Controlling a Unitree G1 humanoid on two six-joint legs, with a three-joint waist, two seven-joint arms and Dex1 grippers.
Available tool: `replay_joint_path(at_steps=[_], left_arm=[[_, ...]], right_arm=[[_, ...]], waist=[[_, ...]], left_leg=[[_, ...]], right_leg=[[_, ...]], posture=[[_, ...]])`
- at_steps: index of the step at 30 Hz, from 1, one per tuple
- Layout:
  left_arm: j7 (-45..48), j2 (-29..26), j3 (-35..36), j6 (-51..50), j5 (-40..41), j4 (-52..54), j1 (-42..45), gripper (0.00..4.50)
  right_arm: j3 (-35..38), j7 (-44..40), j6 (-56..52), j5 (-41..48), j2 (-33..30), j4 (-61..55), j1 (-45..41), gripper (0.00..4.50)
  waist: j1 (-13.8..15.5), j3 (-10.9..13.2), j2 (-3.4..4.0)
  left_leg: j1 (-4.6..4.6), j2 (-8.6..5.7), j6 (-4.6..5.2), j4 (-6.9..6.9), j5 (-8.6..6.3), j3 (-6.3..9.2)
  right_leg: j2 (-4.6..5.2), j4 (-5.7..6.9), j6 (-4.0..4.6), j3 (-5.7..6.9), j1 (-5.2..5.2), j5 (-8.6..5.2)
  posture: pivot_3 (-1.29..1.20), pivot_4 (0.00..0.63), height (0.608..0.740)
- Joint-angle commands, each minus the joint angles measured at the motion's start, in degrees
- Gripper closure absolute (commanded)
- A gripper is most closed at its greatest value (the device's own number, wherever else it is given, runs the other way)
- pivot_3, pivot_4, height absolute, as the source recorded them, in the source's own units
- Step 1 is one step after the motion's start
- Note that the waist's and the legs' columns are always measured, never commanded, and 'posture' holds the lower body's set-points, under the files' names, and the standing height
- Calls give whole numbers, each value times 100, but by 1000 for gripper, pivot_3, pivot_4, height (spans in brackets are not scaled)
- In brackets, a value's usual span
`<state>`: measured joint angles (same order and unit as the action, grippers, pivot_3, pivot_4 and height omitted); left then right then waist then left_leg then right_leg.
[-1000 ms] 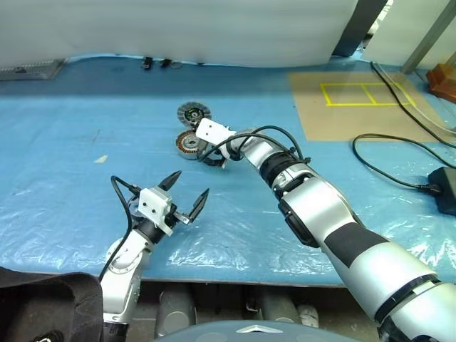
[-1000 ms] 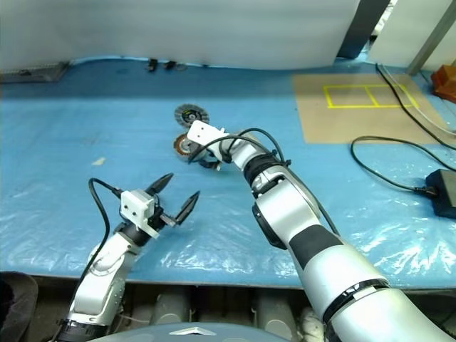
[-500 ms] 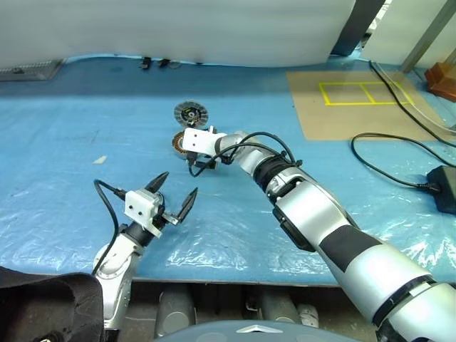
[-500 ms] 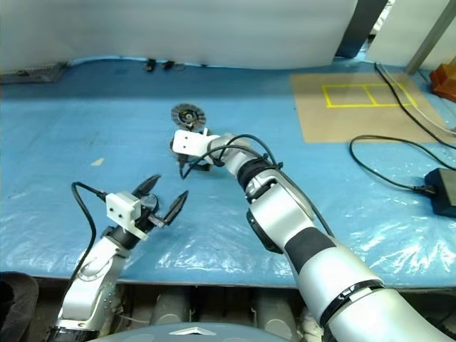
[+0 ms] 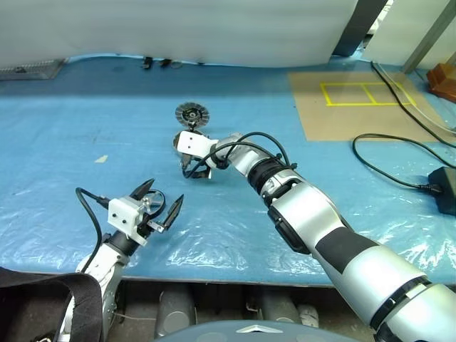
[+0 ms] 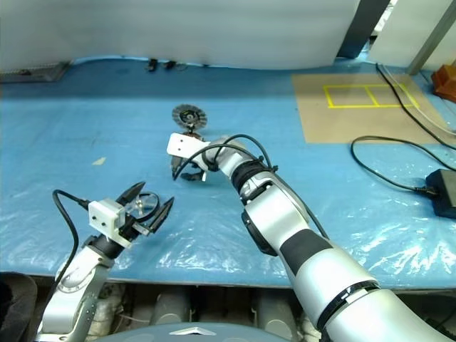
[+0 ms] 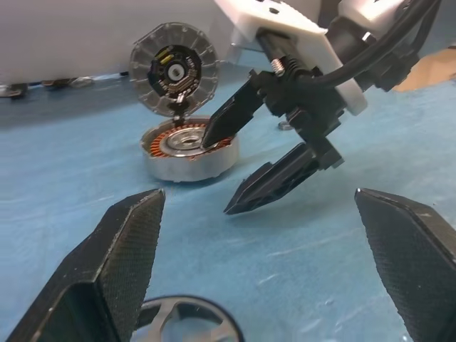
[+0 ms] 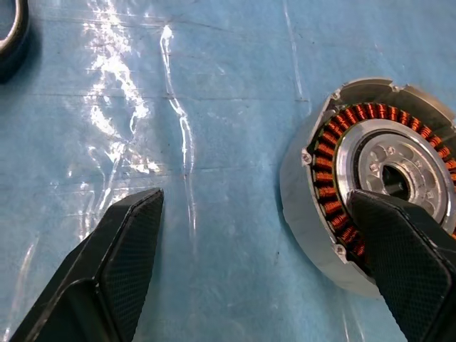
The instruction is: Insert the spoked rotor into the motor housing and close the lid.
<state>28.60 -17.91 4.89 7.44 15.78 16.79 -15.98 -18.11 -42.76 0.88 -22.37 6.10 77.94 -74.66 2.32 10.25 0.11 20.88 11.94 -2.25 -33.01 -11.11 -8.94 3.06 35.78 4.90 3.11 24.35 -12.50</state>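
Note:
The motor housing (image 7: 187, 148), a silver puck with copper windings, sits mid-table on the blue sheet. Behind it a round ribbed lid (image 5: 190, 112) with a dark centre stands tilted up. My right gripper (image 5: 194, 171) is open at the housing. One fingertip (image 7: 214, 132) is over its hub and the other is above the sheet on the near side. The housing (image 8: 370, 182) also shows beside that finger in the right wrist view. The spoked rotor (image 5: 147, 207) lies flat near the front edge. My left gripper (image 5: 164, 190) hangs open over it, fingers either side.
A brown cardboard sheet with a yellow taped rectangle (image 5: 356, 103) lies at the back right. A black cable (image 5: 399, 153) runs to a black box (image 5: 445, 189) at the right. Small dark parts (image 5: 157, 63) lie along the back wall. The table's front edge is nearer me than my left gripper.
My left gripper has drawn left and back toward the front edge, and now sits over the rotor. My right gripper has swung left across the housing. Both stayed open.

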Motion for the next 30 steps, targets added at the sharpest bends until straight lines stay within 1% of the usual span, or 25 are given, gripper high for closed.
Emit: replay_joint_path(at_steps=[1, 9, 13, 16, 20, 24, 30], left_arm=[[-34, -39, 132, 68, 59, 316, -15, 4], [-102, -50, 147, 89, -38, 301, 21, 4], [-96, -67, 138, 90, -44, 270, 69, 4], [-80, -83, 143, 83, -33, 233, 130, 4], [-75, -62, 111, 94, -49, 170, 186, 4], [-69, -58, 103, 100, -56, 131, 236, 4], [-35, -93, 121, 103, -62, 104, 264, 4]], right_arm=[[-95, -353, -85, -84, 21, -16, 13, 132], [-80, -1103, -167, -35, -48, -109, -257, 132], [-76, -1312, -157, -26, -106, -157, -352, 132], [-31, -1310, -140, 5, -165, -190, -437, 132], [-52, -1700, -141, 16, -272, -226, -479, 132], [-143, -2337, -45, -10, -422, -329, -489, 132], [-360, -3423, 162, 15, -625, -658, -249, 132]], waist=[[8, 0, 1], [-1, 0, 1], [3, 0, 1], [3, 1, 1], [3, 0, 1], [3, 0, 1], [5, 0, 1]], left_leg=[[-2, 0, 0, 0, 0, 0], [-1, 1, 0, 1, 0, 0], [0, 1, 0, 1, 0, -1], [1, 2, 0, 1, 0, -1], [0, 2, 0, 1, 0, -1], [6, 2, 0, 1, 0, 0], [6, 3, 1, 0, 0, 0]], right_leg=[[0, 1, 0, 0, -2, 0], [-1, -2, 1, 0, -1, 0], [0, -3, 1, 0, -1, 0], [-1, -3, 1, 0, -1, 0], [0, -3, 1, 0, -1, 0], [-1, -3, 2, 0, 1, 0], [-1, -4, 2, 1, 2, 0]], posture=[[0, 150, 740], [0, 150, 740], [0, 150, 740], [0, 150, 740], [0, 150, 740], [0, 150, 740], [0, 150, 740]])
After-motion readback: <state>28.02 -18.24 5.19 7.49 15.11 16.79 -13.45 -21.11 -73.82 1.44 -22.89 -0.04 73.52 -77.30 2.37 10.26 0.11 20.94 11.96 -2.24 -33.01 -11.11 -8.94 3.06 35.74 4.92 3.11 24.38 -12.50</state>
